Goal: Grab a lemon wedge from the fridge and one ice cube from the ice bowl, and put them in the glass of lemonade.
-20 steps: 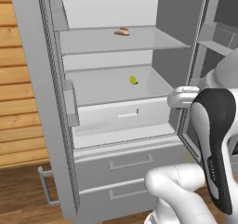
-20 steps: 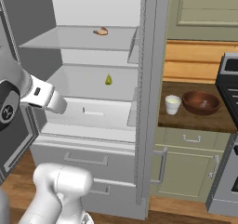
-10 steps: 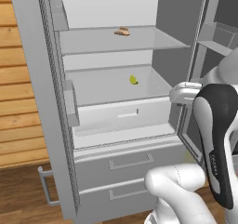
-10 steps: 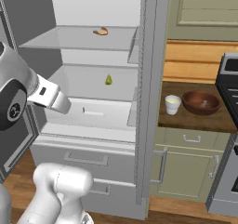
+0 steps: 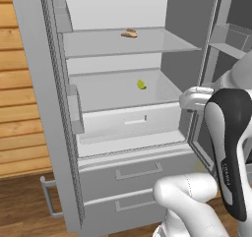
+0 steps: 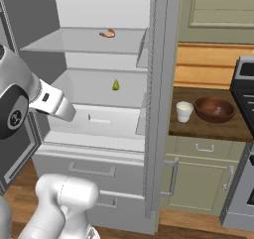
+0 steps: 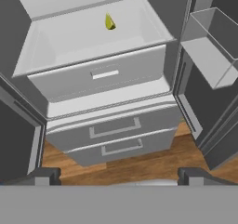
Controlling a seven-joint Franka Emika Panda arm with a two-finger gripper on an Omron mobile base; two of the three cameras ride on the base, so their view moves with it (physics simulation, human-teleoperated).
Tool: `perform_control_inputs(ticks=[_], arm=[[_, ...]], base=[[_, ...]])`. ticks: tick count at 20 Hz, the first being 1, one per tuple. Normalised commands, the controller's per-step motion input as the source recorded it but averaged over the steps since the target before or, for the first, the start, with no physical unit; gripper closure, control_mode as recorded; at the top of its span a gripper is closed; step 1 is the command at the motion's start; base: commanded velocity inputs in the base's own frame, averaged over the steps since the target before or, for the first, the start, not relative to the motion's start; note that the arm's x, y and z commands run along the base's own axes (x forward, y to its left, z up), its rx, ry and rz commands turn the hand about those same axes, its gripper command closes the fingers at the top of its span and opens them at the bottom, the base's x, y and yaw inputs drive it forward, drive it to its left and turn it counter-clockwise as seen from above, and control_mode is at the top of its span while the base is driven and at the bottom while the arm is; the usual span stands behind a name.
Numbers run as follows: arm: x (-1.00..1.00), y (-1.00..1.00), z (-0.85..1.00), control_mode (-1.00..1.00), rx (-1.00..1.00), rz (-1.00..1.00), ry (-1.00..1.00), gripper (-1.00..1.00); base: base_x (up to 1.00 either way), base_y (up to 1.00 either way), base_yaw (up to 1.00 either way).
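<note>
The fridge [image 5: 59, 133] stands open in front of me. The lemon wedge [image 5: 141, 84] [image 6: 115, 85] [image 7: 109, 22] is a tiny yellow piece lying on the lower glass shelf above the white bin. My gripper [image 7: 119, 175] is open and holds nothing. It hangs in front of the fridge, well short of the wedge and above the lower drawers. On the counter to the right of the fridge [image 6: 159, 109] stand the glass of lemonade [image 6: 184, 111] and, beside it, the reddish-brown ice bowl [image 6: 215, 109] with a small pale piece inside.
A tan bun-like item [image 5: 130, 33] [image 6: 107, 33] lies on the upper glass shelf. The right fridge door with its shelf bins [image 7: 211, 56] stands open close beside my hand. Two closed drawers [image 7: 116, 130] sit below the bin. A stove [image 6: 245, 109] borders the counter.
The arm's dark forearm has swung slightly toward the right of the left base view. The hand stays in front of the bin, and the lemon wedge has not moved.
</note>
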Motion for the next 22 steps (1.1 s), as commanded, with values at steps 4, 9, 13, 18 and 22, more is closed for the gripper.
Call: perform_control_inputs(ticks=[4, 9, 13, 18, 22], arm=[[0.0, 0.0, 0.0, 1.0, 0.0, 0.0, 0.0, -1.0], [0.0, 0.0, 0.0, 1.0, 0.0, 0.0, 0.0, -1.0], [0.0, 0.0, 0.0, 1.0, 0.0, 0.0, 0.0, -1.0], [0.0, 0.0, 0.0, 1.0, 0.0, 0.0, 0.0, -1.0], [0.0, 0.0, -0.12, -1.0, 0.0, 0.0, -0.01, -1.0]], base=[[0.46, 0.08, -0.08], [0.96, 0.0, 0.0], [0.68, 0.0, 0.0], [0.33, 0.0, 0.0], [0.0, 0.0, -0.01]])
